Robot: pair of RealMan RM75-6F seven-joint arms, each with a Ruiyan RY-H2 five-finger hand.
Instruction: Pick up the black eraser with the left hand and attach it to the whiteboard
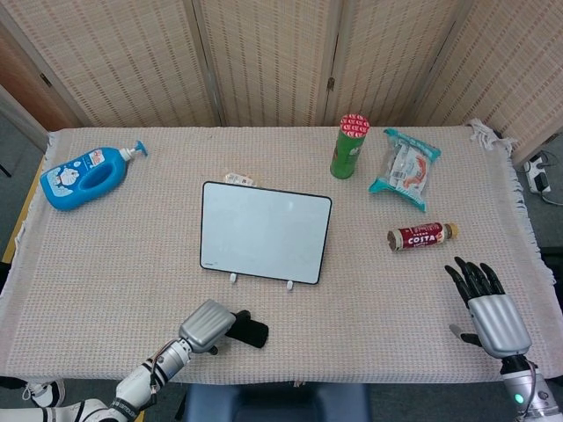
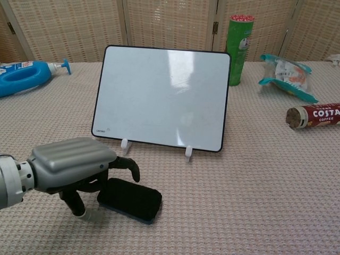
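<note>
The black eraser (image 2: 133, 200) (image 1: 252, 332) lies flat on the cloth in front of the whiteboard. My left hand (image 2: 74, 166) (image 1: 209, 326) hovers over the eraser's left end, fingers curled down past its near and far edges; no firm grip shows. The whiteboard (image 2: 163, 98) (image 1: 265, 231) stands tilted on two white feet at the table's middle, its face blank. My right hand (image 1: 486, 303) hovers over the table's right front edge with fingers spread and nothing in it; the chest view does not show it.
A blue pump bottle (image 1: 85, 176) lies at the far left. A green can (image 1: 349, 146), a teal snack bag (image 1: 405, 167) and a Costa coffee bottle (image 1: 422, 236) sit to the right of the board. The table's front edge runs just in front of the eraser.
</note>
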